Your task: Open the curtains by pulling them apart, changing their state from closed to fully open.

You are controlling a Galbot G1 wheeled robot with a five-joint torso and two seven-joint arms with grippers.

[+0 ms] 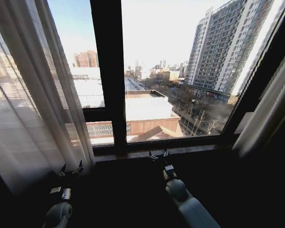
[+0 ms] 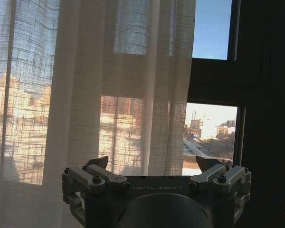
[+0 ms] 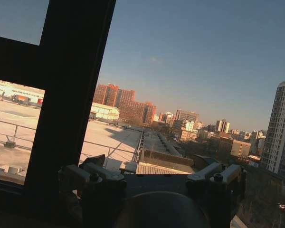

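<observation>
The curtains hang pulled to either side of the window: a sheer white left panel [image 1: 33, 104] in long pleats and a bunched right panel [image 1: 270, 114] at the far edge. My left gripper [image 1: 70, 169] is low beside the left panel's hem, open, with nothing between its fingers. In the left wrist view the left panel [image 2: 85, 85] hangs just ahead of the open left gripper [image 2: 152, 164]. My right gripper [image 1: 159, 155] stands open just below the window sill near the middle, apart from both panels. In the right wrist view the right gripper [image 3: 152, 164] faces bare glass.
A dark vertical window frame bar [image 1: 109, 71] splits the glass, with a dark sill [image 1: 180, 145] below it. The same bar [image 3: 71, 85] is to the left of the right gripper. City buildings lie beyond the glass. The area below the sill is in deep shadow.
</observation>
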